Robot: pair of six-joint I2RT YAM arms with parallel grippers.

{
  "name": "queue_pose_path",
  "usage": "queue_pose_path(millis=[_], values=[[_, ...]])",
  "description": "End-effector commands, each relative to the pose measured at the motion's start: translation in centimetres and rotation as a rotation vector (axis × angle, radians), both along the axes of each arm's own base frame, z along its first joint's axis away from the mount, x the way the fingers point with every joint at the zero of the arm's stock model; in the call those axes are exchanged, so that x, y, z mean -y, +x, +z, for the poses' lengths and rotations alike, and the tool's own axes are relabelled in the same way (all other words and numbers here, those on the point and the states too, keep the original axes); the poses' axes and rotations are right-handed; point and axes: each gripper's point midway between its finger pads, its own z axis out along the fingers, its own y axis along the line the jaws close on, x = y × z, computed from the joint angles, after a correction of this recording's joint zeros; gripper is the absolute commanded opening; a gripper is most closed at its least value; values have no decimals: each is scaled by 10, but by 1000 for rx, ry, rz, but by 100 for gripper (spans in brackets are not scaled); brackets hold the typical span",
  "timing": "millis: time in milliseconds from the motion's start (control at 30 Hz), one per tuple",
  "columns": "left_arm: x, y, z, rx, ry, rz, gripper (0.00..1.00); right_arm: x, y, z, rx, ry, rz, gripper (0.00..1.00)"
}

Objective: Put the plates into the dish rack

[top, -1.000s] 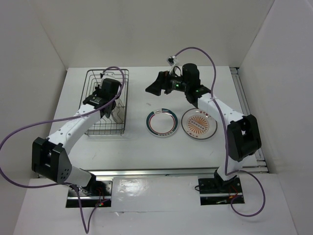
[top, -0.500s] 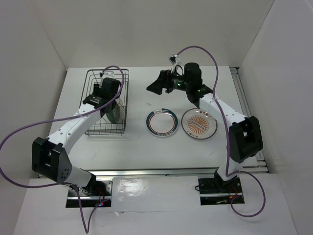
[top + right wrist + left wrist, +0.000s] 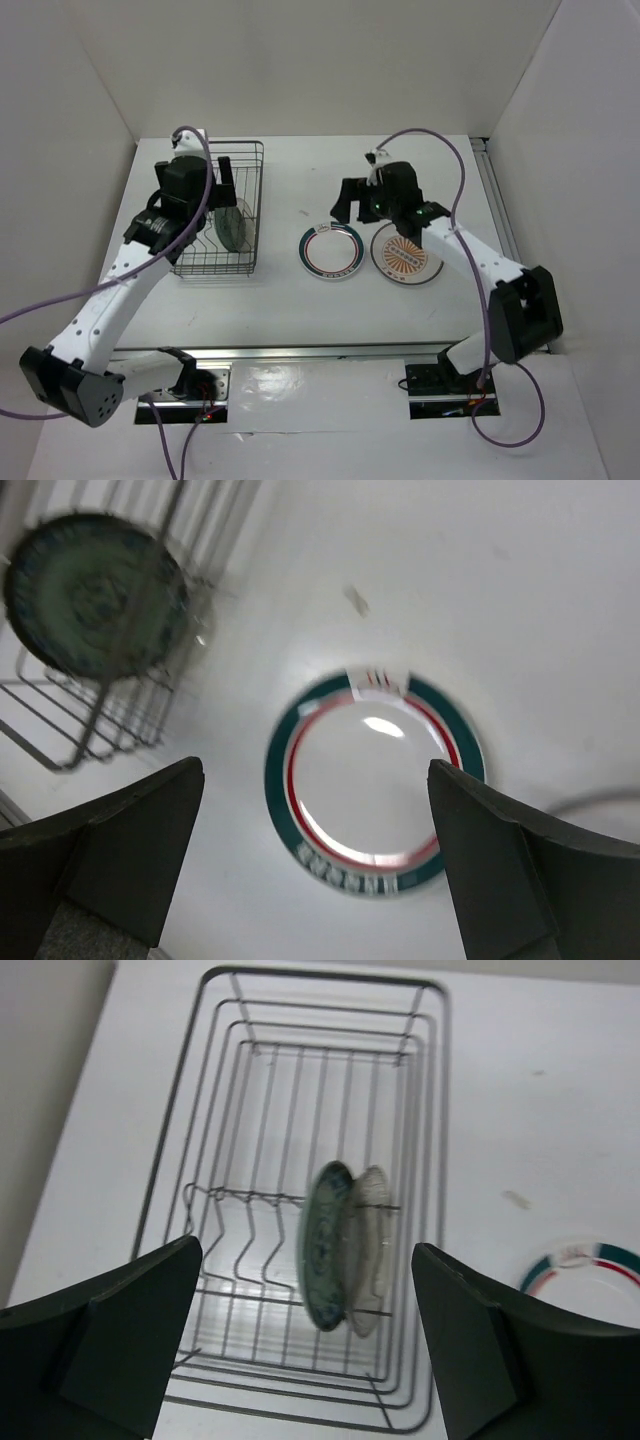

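Observation:
The dish rack (image 3: 212, 264) stands at the left. In it a small teal-patterned plate (image 3: 328, 1245) stands on edge between the tines, a pale grey plate (image 3: 372, 1248) right beside it. My left gripper (image 3: 305, 1258) hangs open above them, touching neither; it shows from above (image 3: 224, 188) over the rack. The white plate with the green-red ring (image 3: 331, 250) lies flat mid-table, the orange sunburst plate (image 3: 405, 256) to its right, partly under my right arm. My right gripper (image 3: 315, 772) is open above the ring plate (image 3: 375, 790), empty.
White walls close in the table at the left, back and right. A rail (image 3: 505, 215) runs along the right edge. Purple cables loop from both arms. The rack's left tine slots (image 3: 240, 1220) hold nothing.
My left gripper has opened, let go of the teal plate in the rack, and lifted almost straight up. My right gripper has swung from the back of the table to above the ring plate.

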Motion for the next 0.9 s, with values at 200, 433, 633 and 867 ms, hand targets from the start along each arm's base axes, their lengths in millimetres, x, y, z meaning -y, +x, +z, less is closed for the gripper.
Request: queue_pose_path(millis=[200,433,633,867], values=[[71,-14,57,146,-250,-379,100,60,-101,-1,-29,-82,-216,100],[72,-13,60,137,-266,-372,100,47,-152,-50,-113,97,-189,100],[72,-18,61,149,-262,-388,100,27,-158,-69,-115,220,-224,100],[80,-20,63,150,-273,-441,100,5,-146,-97,-77,233,-249,100]])
